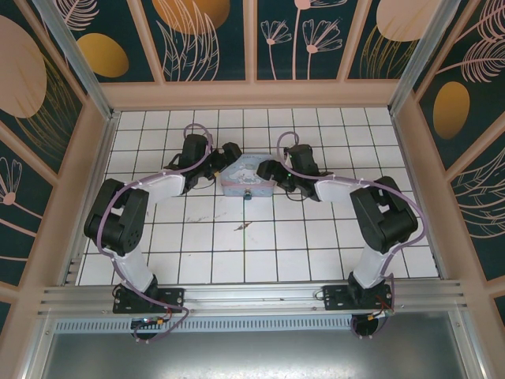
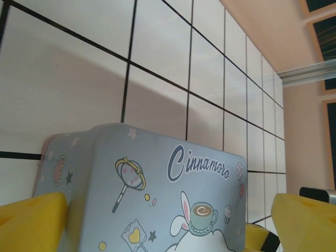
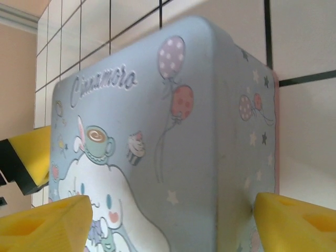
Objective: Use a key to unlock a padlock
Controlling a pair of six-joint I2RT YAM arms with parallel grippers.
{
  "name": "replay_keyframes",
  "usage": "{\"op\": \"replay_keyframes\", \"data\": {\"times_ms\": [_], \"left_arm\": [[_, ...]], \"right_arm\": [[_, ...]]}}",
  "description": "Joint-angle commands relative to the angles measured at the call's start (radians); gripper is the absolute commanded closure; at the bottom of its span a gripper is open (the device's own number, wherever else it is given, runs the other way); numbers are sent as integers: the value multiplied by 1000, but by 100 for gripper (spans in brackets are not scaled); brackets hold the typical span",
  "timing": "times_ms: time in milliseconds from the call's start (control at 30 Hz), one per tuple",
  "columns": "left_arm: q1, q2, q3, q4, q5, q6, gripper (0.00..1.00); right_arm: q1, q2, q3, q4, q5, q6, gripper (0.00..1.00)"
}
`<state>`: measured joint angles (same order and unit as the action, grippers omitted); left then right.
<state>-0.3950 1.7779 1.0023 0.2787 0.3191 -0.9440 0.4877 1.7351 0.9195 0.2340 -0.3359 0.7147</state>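
Note:
A pale blue cartoon-printed box [image 1: 243,175] lies on the white tiled table, and both grippers are at it. The tiny padlock [image 1: 247,193] hangs at the middle of the box's near edge. A small thin thing that looks like the key [image 1: 242,228] lies on a tile in front of the box. My left gripper [image 1: 224,163] [image 2: 168,205] stands open at the box's left end, its yellow fingers [image 2: 31,223] on either side of the box [image 2: 157,194]. My right gripper [image 1: 273,170] [image 3: 170,205] is open at the right end, its fingers [image 3: 296,223] straddling a corner of the box [image 3: 173,136].
Peach walls [image 1: 245,93] close in the table at the back and both sides. An aluminium rail [image 1: 252,296] with the arm bases runs along the near edge. The left gripper's yellow finger [image 3: 31,152] shows beyond the box in the right wrist view.

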Motion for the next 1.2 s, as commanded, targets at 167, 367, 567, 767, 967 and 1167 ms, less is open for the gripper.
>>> {"op": "replay_keyframes", "data": {"times_ms": [167, 367, 567, 767, 967, 1167], "left_arm": [[-11, -41, -66, 75, 32, -12, 1], [0, -100, -52, -12, -40, 62, 1], [13, -227, -93, -76, -97, 103, 1], [15, -355, -181, -86, -138, 82, 1], [27, -453, -258, -85, -135, 41, 1], [43, -537, -296, -128, -161, 33, 1]], "right_arm": [[-36, -186, -63, -53, 86, -43, 18], [51, -336, -121, -174, 104, -172, 23], [240, -352, -107, -278, 109, -344, 27], [346, -228, -45, -276, 45, -458, 41], [371, -78, 31, -289, 41, -504, 43], [375, 34, 88, -288, 53, -511, 44]]}}
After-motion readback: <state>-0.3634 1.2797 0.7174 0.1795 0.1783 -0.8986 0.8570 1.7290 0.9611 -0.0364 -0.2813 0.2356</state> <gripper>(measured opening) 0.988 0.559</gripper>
